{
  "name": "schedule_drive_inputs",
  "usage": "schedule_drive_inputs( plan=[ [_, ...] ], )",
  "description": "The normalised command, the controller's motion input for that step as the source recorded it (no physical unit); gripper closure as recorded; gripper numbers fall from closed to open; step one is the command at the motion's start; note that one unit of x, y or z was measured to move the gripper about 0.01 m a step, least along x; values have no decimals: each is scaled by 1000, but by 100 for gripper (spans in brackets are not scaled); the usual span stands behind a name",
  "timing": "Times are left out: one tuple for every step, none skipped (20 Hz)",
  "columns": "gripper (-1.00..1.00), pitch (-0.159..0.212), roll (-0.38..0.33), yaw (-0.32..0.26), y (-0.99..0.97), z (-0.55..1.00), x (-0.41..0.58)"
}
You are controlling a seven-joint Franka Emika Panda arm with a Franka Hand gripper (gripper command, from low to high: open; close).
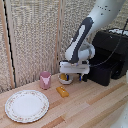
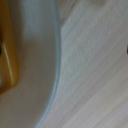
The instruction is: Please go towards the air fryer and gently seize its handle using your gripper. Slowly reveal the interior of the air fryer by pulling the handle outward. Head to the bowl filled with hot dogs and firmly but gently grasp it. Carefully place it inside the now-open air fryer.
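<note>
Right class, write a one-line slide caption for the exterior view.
Robot gripper lowered over the bowl beside the air fryer, with a pink cup and plate nearby.

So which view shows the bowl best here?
The exterior view: it shows the bowl whole enough to place, on the table right under the gripper, between the pink cup and the air fryer. The wrist view shows only a blurred arc of its whitish rim beside an orange-yellow piece.

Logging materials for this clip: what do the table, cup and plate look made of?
Table: pale wood or wood laminate, visible grain and plank seams. Cup: probably plastic, matte pink with a paler mark. Plate: likely ceramic or melamine, whitish with a patterned rim.
</note>
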Motion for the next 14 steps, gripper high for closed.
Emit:
schedule_drive_inputs(
  plan=[
    [100,29,0,4,17,-117,29],
    [100,44,0,33,0,-114,46],
    [100,28,0,54,0,-126,37],
    [100,20,0,60,0,-143,6],
    [100,13,0,62,0,-137,0],
    [100,5,0,57,0,-117,26],
    [100,0,2,50,0,-120,20],
    [100,0,7,32,0,-103,14],
    [100,0,14,12,-29,-83,0],
    [100,0,7,0,-26,-80,0],
    [100,0,3,0,-14,-83,0],
    [100,0,2,10,0,-34,0],
    [100,-5,1,27,0,0,-40],
    [100,-22,0,21,0,0,-23]
  ],
)
